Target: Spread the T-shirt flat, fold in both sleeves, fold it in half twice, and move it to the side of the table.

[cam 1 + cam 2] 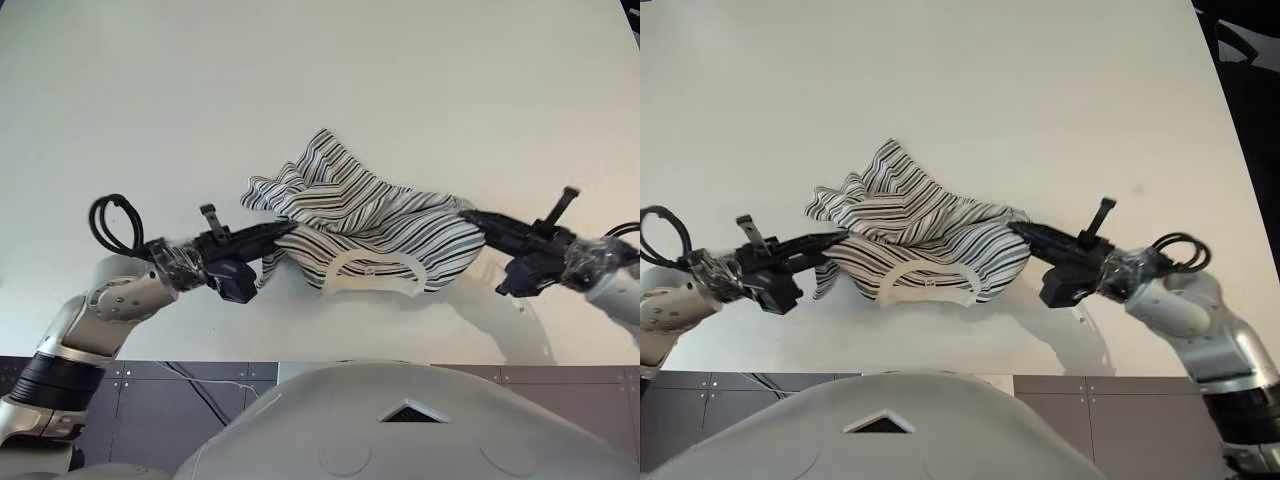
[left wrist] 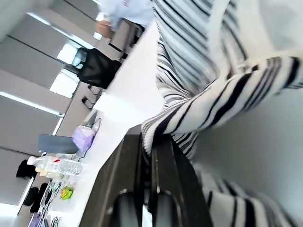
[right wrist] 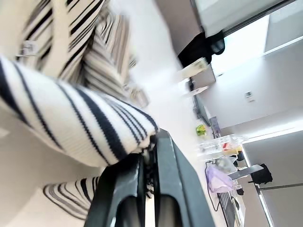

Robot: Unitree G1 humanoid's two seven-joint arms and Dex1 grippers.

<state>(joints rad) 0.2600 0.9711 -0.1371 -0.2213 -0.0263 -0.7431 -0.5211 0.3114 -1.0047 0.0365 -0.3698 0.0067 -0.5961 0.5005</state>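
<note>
A black-and-white striped T-shirt (image 1: 370, 225) with a white collar (image 1: 368, 272) hangs bunched between both grippers, just above the white table (image 1: 300, 90). My left gripper (image 1: 283, 228) is shut on the shirt's left edge (image 2: 156, 130), the striped cloth pinched between its dark fingers (image 2: 170, 165). At the opposite side my right gripper (image 1: 470, 215) is shut on the shirt's right edge (image 3: 118, 137). The collar side faces me, and the rest of the fabric trails in folds toward the far side.
The table stretches wide and bare beyond the shirt; its near edge (image 1: 200, 362) runs just below the arms. The wrist views catch a room behind with a black chair (image 2: 97, 66) and a cluttered bench with bottles (image 2: 57, 165).
</note>
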